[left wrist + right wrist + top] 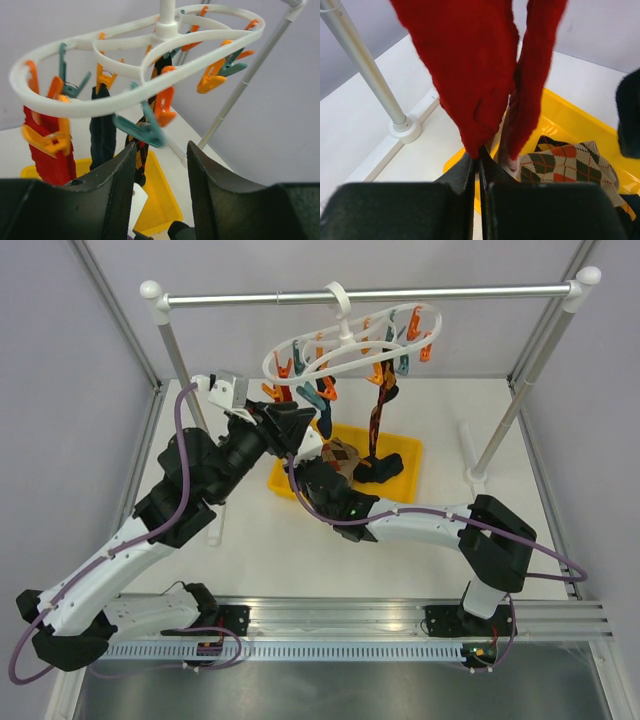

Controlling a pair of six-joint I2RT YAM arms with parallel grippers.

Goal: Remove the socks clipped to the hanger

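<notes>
The red sock [470, 75], clipped at the left end of the hanger [350, 345] above the yellow tray [565, 112], is pinched at its tip by the clenched right gripper [479, 162], seemingly to be tugged free, while the left gripper [160, 167] is held open and empty just below the pegs [145, 131].

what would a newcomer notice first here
The white hanger bristling with orange and teal pegs, hung from the silver rail at top centre. Next, the bright red sock dangling from it, its tip pinched in the right gripper above a yellow tray holding an argyle sock.
</notes>
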